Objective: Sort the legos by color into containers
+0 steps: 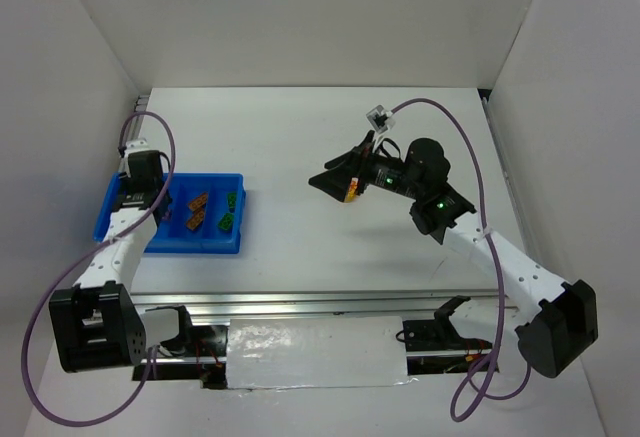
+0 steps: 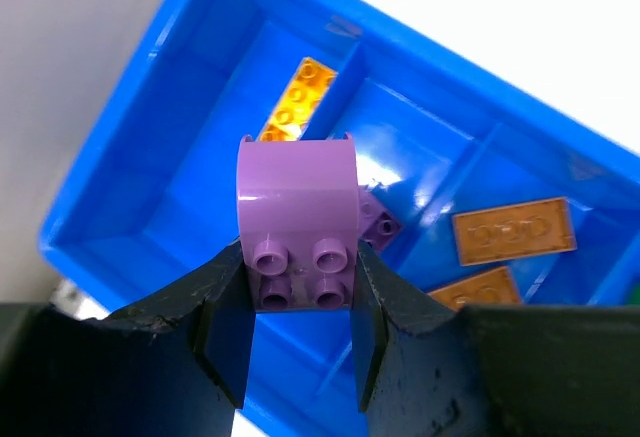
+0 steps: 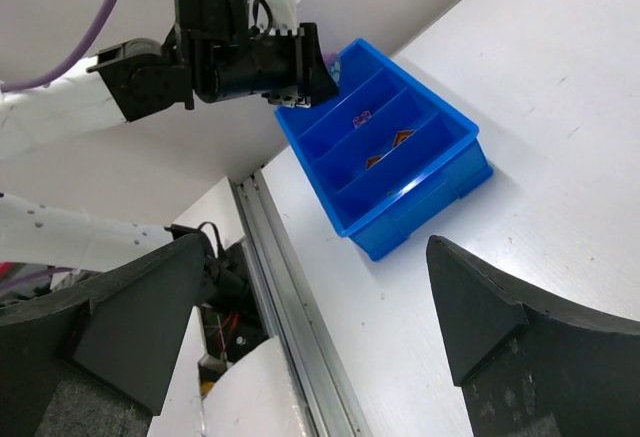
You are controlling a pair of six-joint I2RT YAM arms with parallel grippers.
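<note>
On the white table (image 1: 330, 257) the blue tray (image 1: 195, 245) sits at the left, just ahead of the left arm's base and well apart from the right arm. Our left gripper (image 2: 300, 282) hangs over the tray, its jaws closed partway onto a lilac brick (image 2: 298, 197), which it grips at the end that bears the studs. Our right gripper (image 3: 318, 257) stands over mid-table, spread wide with nothing between its jaws. In the top view a small yellow-and-red brick (image 1: 350, 194) shows beside the base of its fingers, and we cannot tell whether the two touch.

The drop turns on which compartment lies beneath the lilac brick. In the left wrist view it seems to cover the divider between two slots. One slot holds a yellow brick (image 2: 300, 102). In the other, a second purple brick (image 2: 380, 223) peeks out just to the right of the held one. The orange bricks (image 2: 513, 230) lie beyond. We judge that a slight shift toward the purple slot comes before release, and only the left arm is placed for it.
</note>
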